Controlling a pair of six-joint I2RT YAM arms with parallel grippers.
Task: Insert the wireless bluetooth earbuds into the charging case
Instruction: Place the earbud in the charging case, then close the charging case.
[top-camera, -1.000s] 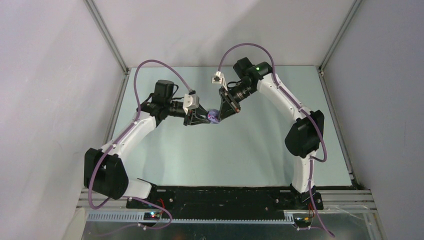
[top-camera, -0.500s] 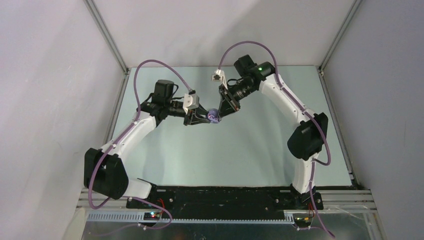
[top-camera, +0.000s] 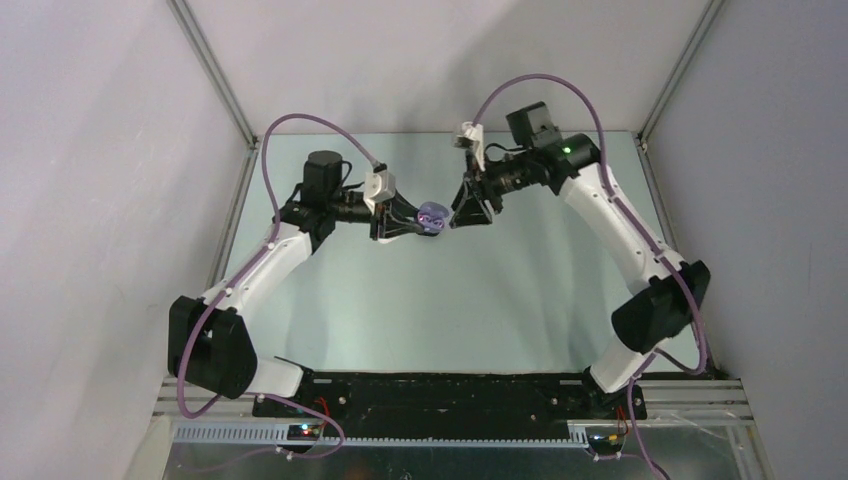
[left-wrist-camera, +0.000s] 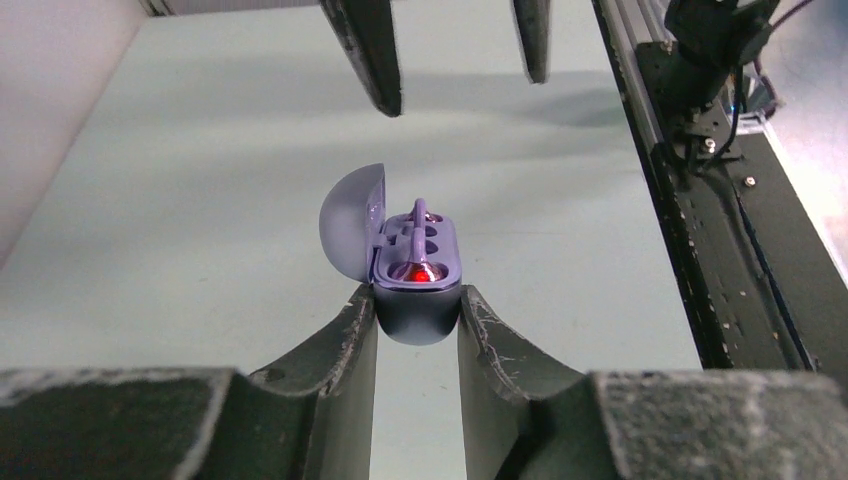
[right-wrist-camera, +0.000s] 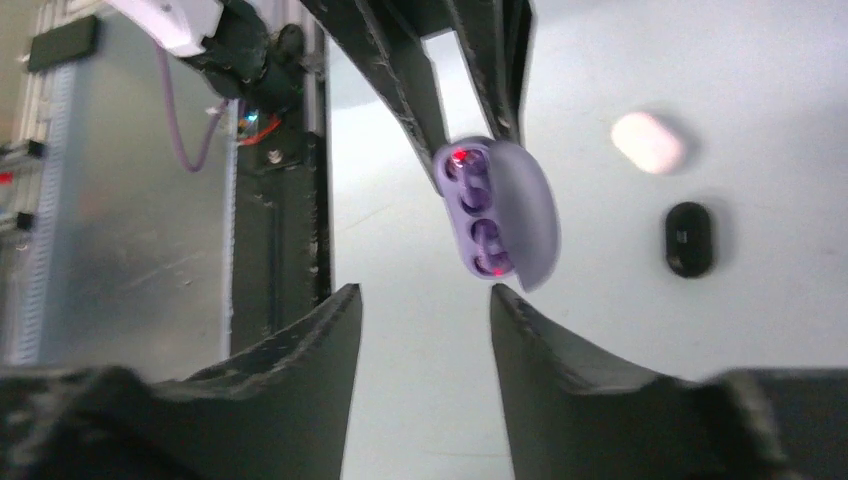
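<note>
L gripper jaws clamped on the base of the lavender charging case, holding it up off the table w/ its lid swung open to one side. Lavender earbuds sit in the case wells, red lights glowing. R gripper jaws apart, nothing btwn them, tips near the case's open face, not touching it. Further out, on the table: a pale pink case & a black case, near each other
</note>
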